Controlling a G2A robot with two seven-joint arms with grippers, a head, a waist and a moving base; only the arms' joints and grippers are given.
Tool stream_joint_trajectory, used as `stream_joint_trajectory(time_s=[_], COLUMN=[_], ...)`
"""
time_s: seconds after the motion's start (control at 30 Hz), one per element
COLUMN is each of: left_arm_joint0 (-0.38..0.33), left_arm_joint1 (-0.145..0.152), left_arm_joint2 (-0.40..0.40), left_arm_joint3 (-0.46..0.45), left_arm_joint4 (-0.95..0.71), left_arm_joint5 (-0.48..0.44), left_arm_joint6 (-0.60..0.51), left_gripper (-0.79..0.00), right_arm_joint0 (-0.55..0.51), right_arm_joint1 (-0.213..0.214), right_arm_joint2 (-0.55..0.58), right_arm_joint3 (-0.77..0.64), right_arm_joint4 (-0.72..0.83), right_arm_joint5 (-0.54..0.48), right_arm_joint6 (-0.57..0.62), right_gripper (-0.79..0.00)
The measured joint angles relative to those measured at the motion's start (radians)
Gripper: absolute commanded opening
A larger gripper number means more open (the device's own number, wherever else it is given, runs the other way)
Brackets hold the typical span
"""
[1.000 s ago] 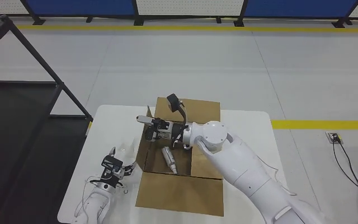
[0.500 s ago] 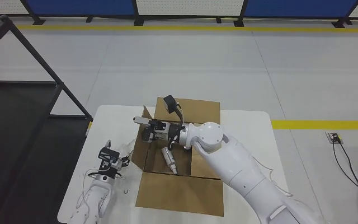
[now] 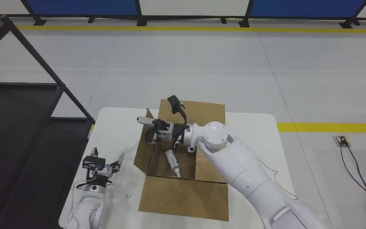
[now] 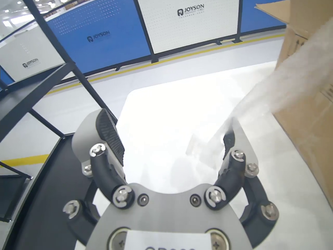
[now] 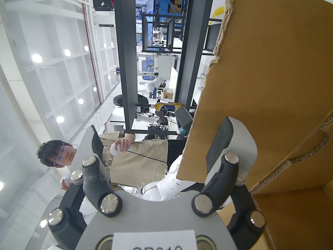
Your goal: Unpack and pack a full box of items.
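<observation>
**Straddling a box flap with one gripper, trailing film from the other**

Top view: the cardboard box (image 3: 183,200) stands open in the middle of the white table (image 3: 120,123), its flaps spread outward. The right gripper (image 3: 146,127) is at the box's left flap, near the far corner. A pale tube (image 3: 172,162) lies on the box floor just beside that arm. The left gripper (image 3: 107,160) hangs over the table near its left edge, apart from the box wall. Around the table is grey floor with a yellow line (image 3: 320,127). A black frame rack (image 3: 34,114) stands to the left, and blue and white partition panels (image 3: 194,7) stand along the far side.

Left wrist view: the box (image 4: 307,120) rises close beside the left gripper (image 4: 167,118). A translucent film (image 4: 286,84), blurred, runs from the tip of one finger toward the box wall. The fingers are spread wide with nothing between the pads, and the film touches that one fingertip only. The white table (image 4: 169,97) lies beneath, with the partition panels (image 4: 187,14) beyond it.

Right wrist view: the raised box flap (image 5: 260,66) has its edge between the widely spread fingers of the right gripper (image 5: 158,127). The flap lies close to one finger (image 5: 221,141), and the other finger is well clear of it. It is not pinched. Black frame posts (image 5: 125,53) and a white gridded ceiling stand behind.
</observation>
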Motion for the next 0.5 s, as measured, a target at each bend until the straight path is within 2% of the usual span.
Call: stream_joint_trajectory(time_s=[0.2,0.5], left_arm_joint0=[-0.033,-0.136], left_arm_joint1=[-0.007,-0.025], left_arm_joint2=[0.052,0.135], left_arm_joint3=[0.042,0.173], left_arm_joint4=[0.048,0.095], left_arm_joint5=[-0.036,-0.082], left_arm_joint6=[-0.045,-0.061], left_gripper=[0.000,0.000], right_arm_joint0=[0.009,0.013], right_arm_joint1=[-0.010,-0.020], right_arm_joint2=[0.011,0.026], right_arm_joint3=[0.028,0.047], right_arm_joint4=[-0.003,-0.020], right_arm_joint5=[-0.003,0.000], right_arm_joint6=[0.011,0.017], right_gripper=[0.000,0.000])
